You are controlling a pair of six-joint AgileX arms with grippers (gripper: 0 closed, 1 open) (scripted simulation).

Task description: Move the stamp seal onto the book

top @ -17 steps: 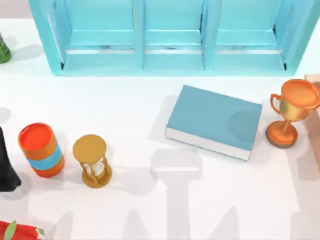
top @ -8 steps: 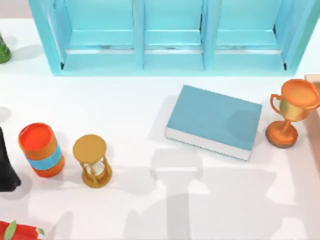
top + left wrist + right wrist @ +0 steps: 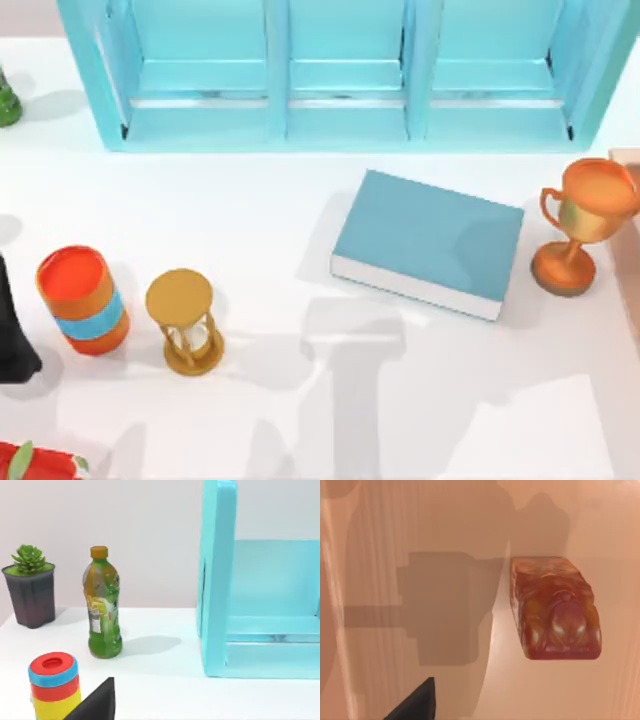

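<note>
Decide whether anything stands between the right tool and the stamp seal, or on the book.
Nothing visible does. The stamp seal sits alone on a pinkish surface; the book has a bare cover, the trophy apart beside it.

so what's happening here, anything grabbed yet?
Nothing looks grabbed yet. In the right wrist view the stamp seal stands alone on a tan surface, seen from above, with nothing touching it. In the top view the book lies on the white table with its cover bare, between the golden hourglass and the orange trophy cup, in front of the light-blue shelf unit.
</note>
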